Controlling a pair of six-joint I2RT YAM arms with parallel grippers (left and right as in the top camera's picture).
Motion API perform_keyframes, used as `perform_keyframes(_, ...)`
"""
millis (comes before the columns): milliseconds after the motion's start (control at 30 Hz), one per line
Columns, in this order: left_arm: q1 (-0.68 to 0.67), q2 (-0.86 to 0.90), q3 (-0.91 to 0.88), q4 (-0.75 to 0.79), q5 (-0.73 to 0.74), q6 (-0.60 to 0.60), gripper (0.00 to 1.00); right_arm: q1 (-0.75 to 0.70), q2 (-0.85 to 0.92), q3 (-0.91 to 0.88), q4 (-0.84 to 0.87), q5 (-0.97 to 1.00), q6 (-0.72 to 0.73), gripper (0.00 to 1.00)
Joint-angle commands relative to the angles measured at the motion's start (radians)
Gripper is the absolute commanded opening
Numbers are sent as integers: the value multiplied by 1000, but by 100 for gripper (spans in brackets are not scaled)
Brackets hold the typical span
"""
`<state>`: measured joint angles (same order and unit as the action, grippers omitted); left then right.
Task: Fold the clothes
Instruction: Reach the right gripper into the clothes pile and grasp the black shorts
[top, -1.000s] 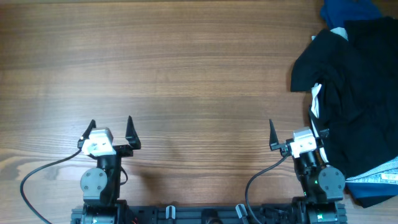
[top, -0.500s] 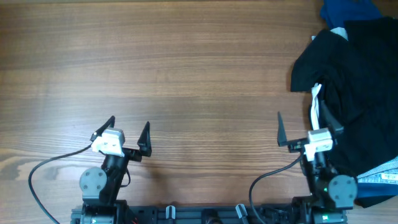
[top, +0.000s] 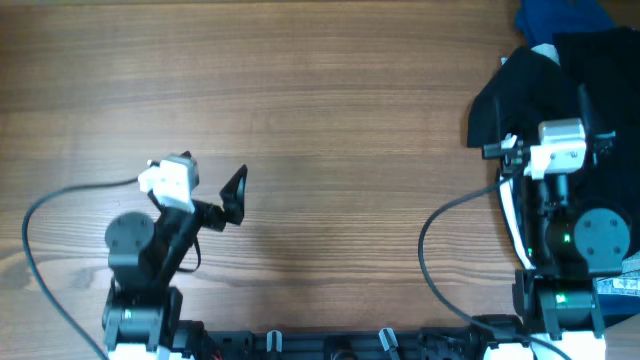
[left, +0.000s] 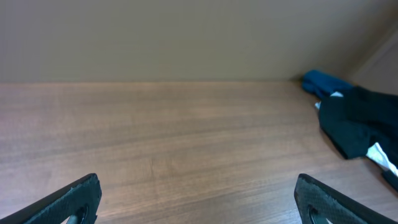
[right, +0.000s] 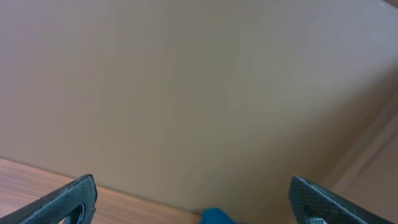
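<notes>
Black shorts (top: 510, 95) bunched at the right edge of the worktop (top: 320, 100), touching a blue cloth (top: 560, 15). Right claw (right: 193, 186) wide apart above them, left claw (left: 196, 186) apart too, well away. Could pinch both cloths and tangle them

Wooden table (top: 330, 120), seen from above: a mid-brown surface with grain running left to right and a paler, curved grain figure at the near left corner. In the left wrist view the table's far edge meets a plain beige wall (left: 186, 37), with a lighter panel (left: 387, 53) at the far right. The wall fills most of the right wrist view, and a strip of table shows at lower left.
</notes>
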<state>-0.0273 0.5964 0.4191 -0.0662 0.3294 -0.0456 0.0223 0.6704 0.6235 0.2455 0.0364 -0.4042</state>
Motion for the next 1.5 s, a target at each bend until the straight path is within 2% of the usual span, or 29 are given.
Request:
perform_keyframes(0, -8, 120, 59, -1, 34, 9, 100, -28, 39, 22, 14, 99, -68, 100)
perform_keyframes(233, -8, 222, 69, 33, 41, 16, 100, -107, 46, 22, 92, 140, -67, 100)
perform_keyframes(333, -8, 237, 69, 69, 41, 16, 100, -163, 46, 22, 89, 115, -21, 100)
perform_keyframes(567, -8, 238, 69, 51, 42, 12, 100, -194, 53, 23, 57, -209, -2, 100)
perform_keyframes(667, -8, 238, 69, 51, 87, 4, 100, -194, 92, 55, -32, -234, 98, 100)
perform_keyframes(833, -8, 238, 69, 51, 97, 5, 100, -194, 293, 264, -276, -301, 172, 100)
perform_keyframes(1033, -8, 238, 69, 24, 97, 5, 100, -194, 571, 583, -565, -353, 168, 100)
perform_keyframes(1367, -8, 238, 69, -59, 98, 4, 100, -194, 845, 616, -553, -360, 177, 100)
perform_keyframes(1467, -8, 238, 69, -57, 97, -21, 100, -194, 916, 616, -590, -326, 365, 100)
